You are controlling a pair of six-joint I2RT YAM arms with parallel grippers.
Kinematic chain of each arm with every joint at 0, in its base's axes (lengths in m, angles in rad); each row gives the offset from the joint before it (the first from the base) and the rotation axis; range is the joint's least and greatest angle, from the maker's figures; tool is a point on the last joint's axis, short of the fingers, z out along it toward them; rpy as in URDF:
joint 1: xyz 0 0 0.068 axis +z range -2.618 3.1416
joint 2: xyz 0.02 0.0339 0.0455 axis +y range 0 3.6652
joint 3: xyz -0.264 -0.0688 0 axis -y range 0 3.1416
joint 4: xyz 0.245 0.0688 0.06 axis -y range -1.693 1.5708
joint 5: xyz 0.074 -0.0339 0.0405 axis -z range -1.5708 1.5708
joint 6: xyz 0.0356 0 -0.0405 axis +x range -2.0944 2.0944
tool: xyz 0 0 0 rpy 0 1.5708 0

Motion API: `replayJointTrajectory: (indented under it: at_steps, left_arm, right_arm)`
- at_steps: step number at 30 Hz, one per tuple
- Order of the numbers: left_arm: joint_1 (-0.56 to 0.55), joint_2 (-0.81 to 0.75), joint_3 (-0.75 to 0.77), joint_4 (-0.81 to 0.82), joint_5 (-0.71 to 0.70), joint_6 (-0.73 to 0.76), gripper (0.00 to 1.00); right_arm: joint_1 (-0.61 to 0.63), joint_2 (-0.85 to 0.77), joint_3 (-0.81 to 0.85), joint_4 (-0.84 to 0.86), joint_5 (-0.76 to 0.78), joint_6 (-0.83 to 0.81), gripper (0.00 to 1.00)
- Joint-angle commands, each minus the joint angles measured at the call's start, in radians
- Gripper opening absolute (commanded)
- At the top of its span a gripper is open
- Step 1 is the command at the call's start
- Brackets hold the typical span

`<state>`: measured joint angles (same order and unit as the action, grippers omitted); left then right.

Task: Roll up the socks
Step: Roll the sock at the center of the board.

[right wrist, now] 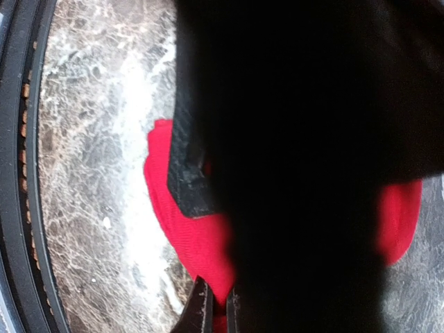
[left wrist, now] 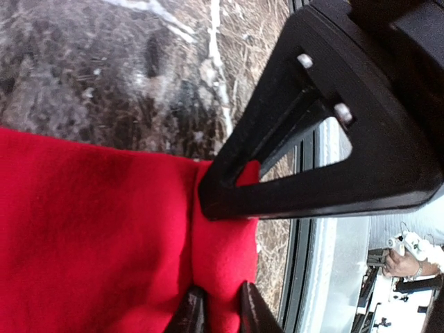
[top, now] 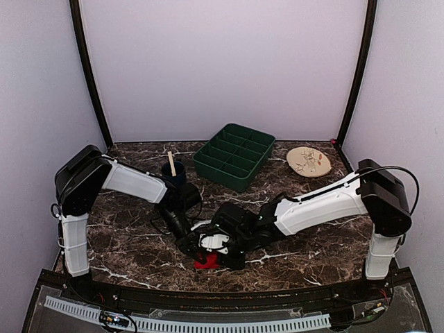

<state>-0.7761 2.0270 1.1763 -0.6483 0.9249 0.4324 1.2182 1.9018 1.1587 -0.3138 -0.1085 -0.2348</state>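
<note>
Red sock (top: pixel 206 262): bunched on the marble table (top: pixel 125 243) near its front edge, roughly midway between the two arm bases. From above only a small red patch shows beneath the two grippers.
Left gripper (left wrist: pixel 218 316): comes in low from the left and sits right at the sock.
Left fingers (left wrist: pixel 189 319): a little apart, with a ridge of red cloth filling the narrow gap between them. Whether they actually grip it, I cannot tell.
Right gripper (right wrist: pixel 218 312): reaches in from the right and meets the left one over the sock.
Right fingers (right wrist: pixel 201 309): pressed almost together, pinching a thin fold at the sock's edge.
Back of the table: a green tray (top: pixel 222 175) with compartments, a tan plate (top: pixel 291 161) to its right and a dark cup (top: pixel 177 175) holding a wooden stick (top: pixel 171 163) to its left, all well apart from the sock.
</note>
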Motion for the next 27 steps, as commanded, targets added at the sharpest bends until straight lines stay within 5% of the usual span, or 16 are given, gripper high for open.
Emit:
replayJointTrajectory:
  at_steps: [1,27]
  left_arm:
    - [0.019,-0.066,-0.044,0.073,-0.040,-0.067,0.23]
    - [0.137,-0.177,-0.147,0.181,-0.094,-0.177,0.37]
  right_arm:
    - [-0.007,0.015,0.013,0.029,0.001,0.009,0.00]
    - [-0.038,-0.002,-0.017,0.044,0.016,0.015,0.00]
